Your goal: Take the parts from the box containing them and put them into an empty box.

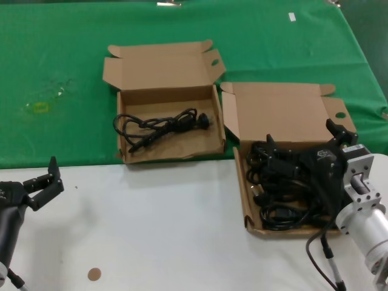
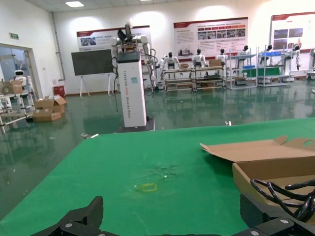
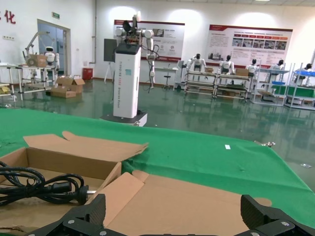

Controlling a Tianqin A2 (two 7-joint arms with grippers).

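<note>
Green cloth covers the far half of your table (image 1: 73,73) and bare white the near half, with two cardboard boxes straddling the line between them. Your parts are black power cords: a tangled pile (image 1: 285,188) fills the right box (image 1: 285,112), the one with the broad folded-back lid, while a single cord (image 1: 160,126) already lies in the left box (image 1: 159,63) with the splayed lid ears, its long axis running roughly left to right and its plug end toward the right. Your right gripper (image 1: 306,148) sits directly over the pile with its fingers spread wide, holding nothing that you can see, so the cords lie below it. That arm is clearly the nearer one. Your left gripper (image 1: 41,182) waits open over the white surface at the near left, well apart from both boxes.
</note>
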